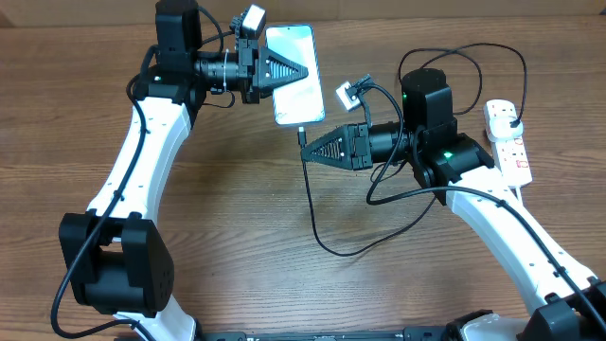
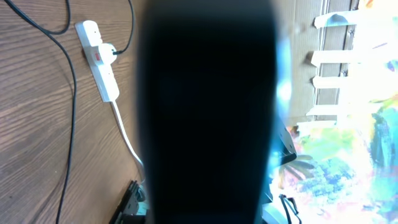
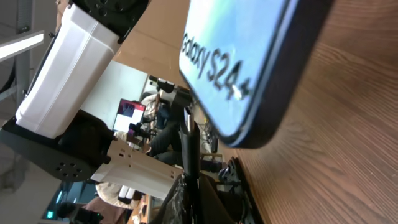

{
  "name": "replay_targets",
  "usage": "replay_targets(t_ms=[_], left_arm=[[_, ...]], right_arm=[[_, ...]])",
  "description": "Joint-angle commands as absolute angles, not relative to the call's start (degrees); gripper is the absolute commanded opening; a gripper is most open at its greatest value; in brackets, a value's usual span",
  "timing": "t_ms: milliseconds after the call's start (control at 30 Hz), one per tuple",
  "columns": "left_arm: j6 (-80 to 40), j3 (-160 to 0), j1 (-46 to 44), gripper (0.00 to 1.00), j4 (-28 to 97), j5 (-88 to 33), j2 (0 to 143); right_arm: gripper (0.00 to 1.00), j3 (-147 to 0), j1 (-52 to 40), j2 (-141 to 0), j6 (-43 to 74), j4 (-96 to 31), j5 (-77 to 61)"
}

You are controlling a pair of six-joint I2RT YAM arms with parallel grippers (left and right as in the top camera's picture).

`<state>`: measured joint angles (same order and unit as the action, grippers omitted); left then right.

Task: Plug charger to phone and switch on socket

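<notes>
My left pincer (image 1: 303,70) clamps the phone (image 1: 298,99) and my right pincer (image 1: 311,150) pinches the charger (image 1: 311,204) by its bottom edge, where a crooked push may miss the port.

Phone (image 1: 297,90) left of socket (image 1: 507,142)

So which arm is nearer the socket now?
Right. The right arm sits just beside the socket, though the right hand points away, holding the charger at the phone's lower edge. The left hand holds the phone, farther off.
</notes>
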<state>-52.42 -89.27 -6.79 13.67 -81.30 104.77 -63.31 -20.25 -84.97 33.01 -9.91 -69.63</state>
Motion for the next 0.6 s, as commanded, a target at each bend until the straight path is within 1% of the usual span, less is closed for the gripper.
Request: replay_targets(t_ms=[0,567], left_arm=[[-52.75,-90.15,-7.18,0.04,13.04,-84.25,102.3],[-52.73,-90.15,-8.32,0.04,13.04,-84.07,102.3]], right_arm=[[0.04,-64.14,-20.21,-84.93,33.06,-9.74,-68.47],[0.04,-64.14,-20.16,-84.93,33.06,-9.5,-68.42]])
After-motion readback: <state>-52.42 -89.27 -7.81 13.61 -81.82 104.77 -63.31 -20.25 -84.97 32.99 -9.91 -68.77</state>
